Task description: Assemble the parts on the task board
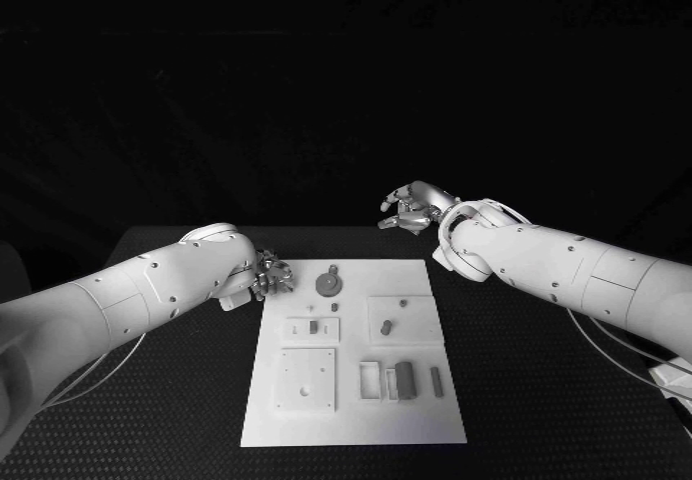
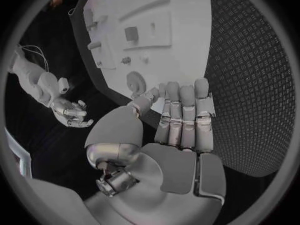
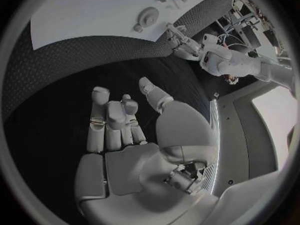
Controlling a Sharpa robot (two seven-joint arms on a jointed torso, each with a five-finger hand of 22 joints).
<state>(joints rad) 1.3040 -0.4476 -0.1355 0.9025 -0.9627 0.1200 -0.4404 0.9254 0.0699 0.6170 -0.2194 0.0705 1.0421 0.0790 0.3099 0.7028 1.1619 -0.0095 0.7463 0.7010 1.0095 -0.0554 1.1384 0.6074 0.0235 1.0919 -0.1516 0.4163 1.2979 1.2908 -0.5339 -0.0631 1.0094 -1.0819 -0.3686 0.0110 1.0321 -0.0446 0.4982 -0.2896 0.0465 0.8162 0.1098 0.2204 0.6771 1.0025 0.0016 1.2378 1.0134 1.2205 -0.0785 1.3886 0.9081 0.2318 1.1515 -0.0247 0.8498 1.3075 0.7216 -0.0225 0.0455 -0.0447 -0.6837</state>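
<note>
head view: the white task board [image 1: 353,350] lies flat in the middle of the black table [image 1: 534,400], long side running away from the robot. grey parts lie on it: a round disc-like part [image 1: 330,283] near the far edge, a small peg [image 1: 387,326] on a raised square at mid-right, a small block [image 1: 312,326] at mid-left, and several upright bars [image 1: 405,380] side by side at near right; their exact shapes are too small to make out. a plain raised plate [image 1: 307,378] sits at near left.

the left robot hand [image 1: 271,277] is at the board's far left corner, largely covered by its own forearm; in the left wrist view the left robot hand [image 2: 178,120] has its fingers straight and side by side, holding nothing, their tips over the board's edge near the round part [image 2: 135,81]. whether they touch the board cannot be told.

the right robot hand [image 1: 411,208] is raised beyond the board's far right corner, fingers loosely curled and apart, holding nothing; the right wrist view shows the same hand [image 3: 122,130] over the dark space past the table's edge, well apart from the board [image 3: 94,10].
</note>
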